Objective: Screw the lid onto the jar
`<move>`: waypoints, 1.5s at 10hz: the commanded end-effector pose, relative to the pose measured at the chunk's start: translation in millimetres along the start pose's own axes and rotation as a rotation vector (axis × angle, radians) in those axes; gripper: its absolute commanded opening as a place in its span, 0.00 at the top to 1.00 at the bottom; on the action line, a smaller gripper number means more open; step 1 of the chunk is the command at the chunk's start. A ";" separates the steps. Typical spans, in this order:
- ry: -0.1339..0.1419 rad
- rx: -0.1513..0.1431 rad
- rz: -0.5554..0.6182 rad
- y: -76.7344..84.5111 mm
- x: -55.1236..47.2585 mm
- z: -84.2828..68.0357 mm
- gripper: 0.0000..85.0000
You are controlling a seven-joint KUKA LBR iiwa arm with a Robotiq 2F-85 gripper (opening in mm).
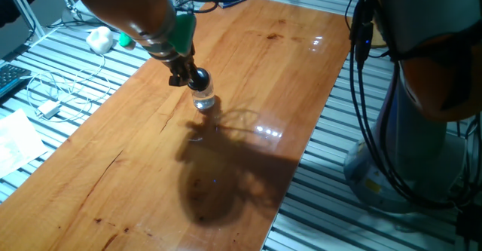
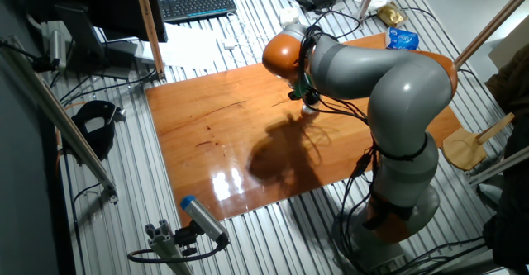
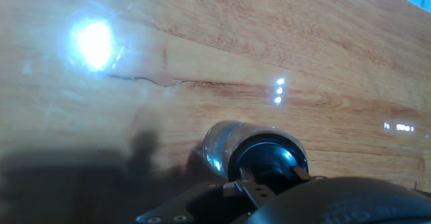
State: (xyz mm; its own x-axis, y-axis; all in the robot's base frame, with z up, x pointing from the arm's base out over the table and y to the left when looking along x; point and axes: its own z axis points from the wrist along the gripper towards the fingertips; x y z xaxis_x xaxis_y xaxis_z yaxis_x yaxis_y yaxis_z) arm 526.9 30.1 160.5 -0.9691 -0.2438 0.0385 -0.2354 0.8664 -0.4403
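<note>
Lid, small glossy black dome cap, sits atop the tiny clear glass jar.
Black two-finger gripper pinches lid, presumably for turning; jar stands upright on wooden table.

Jar in other fixed view: tiny pale speck under arm, lid not separable from gripper there. Gripper in hand view: cut off by bottom edge, fingertips only partly visible, grip state unclear. Jar base in hand view partly hidden behind lid. Lid-to-jar seam in one fixed view too small and blurred to judge. Arm there cut off by top edge.
</note>
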 end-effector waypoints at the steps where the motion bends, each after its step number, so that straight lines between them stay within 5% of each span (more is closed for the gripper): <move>1: 0.007 -0.008 -0.011 -0.8 -0.6 -0.7 1.00; 5: 0.006 -0.060 -0.029 -6.1 -2.2 -2.2 1.00; 11: 0.003 -0.205 -0.019 -24.3 -3.0 -3.6 1.00; 15: -0.002 -0.269 -0.040 -28.6 0.9 -0.8 1.00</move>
State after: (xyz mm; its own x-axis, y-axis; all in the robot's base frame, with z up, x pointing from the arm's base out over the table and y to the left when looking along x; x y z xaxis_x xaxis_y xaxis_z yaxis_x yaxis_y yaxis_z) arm 532.5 5.2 174.0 -0.9587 -0.2802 0.0490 -0.2845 0.9421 -0.1777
